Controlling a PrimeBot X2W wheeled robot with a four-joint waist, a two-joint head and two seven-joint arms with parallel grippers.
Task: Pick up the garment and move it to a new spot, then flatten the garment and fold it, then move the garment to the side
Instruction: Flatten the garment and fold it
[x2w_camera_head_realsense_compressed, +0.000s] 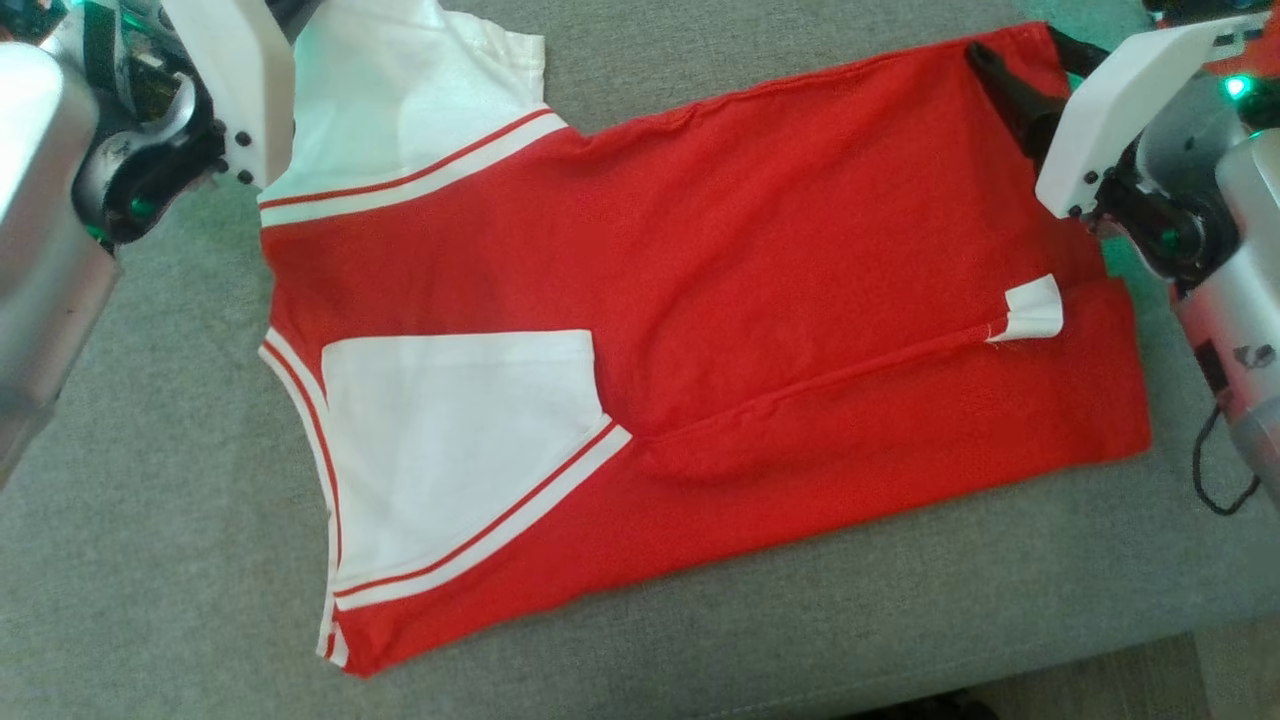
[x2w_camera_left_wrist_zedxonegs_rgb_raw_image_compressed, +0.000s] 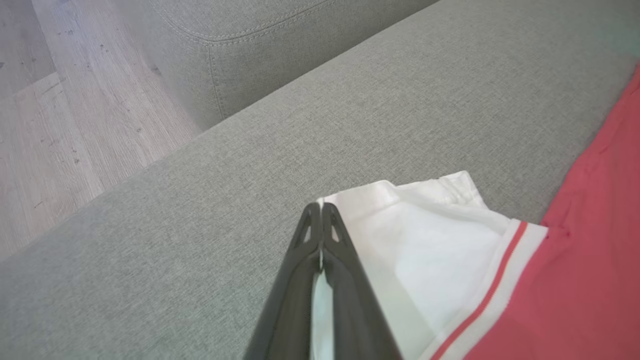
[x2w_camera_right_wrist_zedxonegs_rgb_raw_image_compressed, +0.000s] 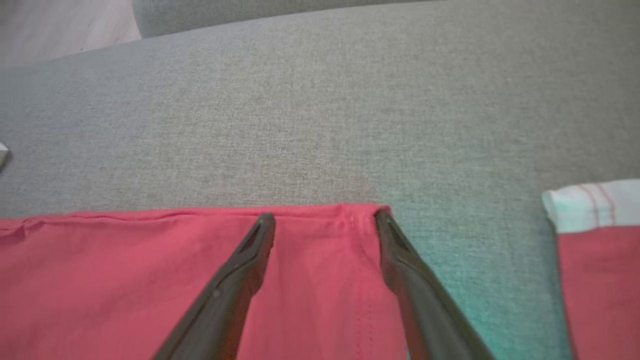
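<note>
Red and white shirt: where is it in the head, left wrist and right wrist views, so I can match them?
Head view: shirt spread across the middle.
Left wrist view: lower right, white sleeve pinched in the shut left hand.
Right wrist view: along the bottom, red corner between the fingers of the open right hand.
Shared landmark: grey cushion beneath.

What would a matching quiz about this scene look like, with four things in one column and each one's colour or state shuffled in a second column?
Things:
1. left gripper
2. right gripper
3. sofa cushion
4. floor

Colour or state:
A. pale wood
B. open, fingertips at the red hem
C. grey fabric
D. shut on the white sleeve

Pairs: 1-D, 2-B, 3-C, 4-A.
</note>
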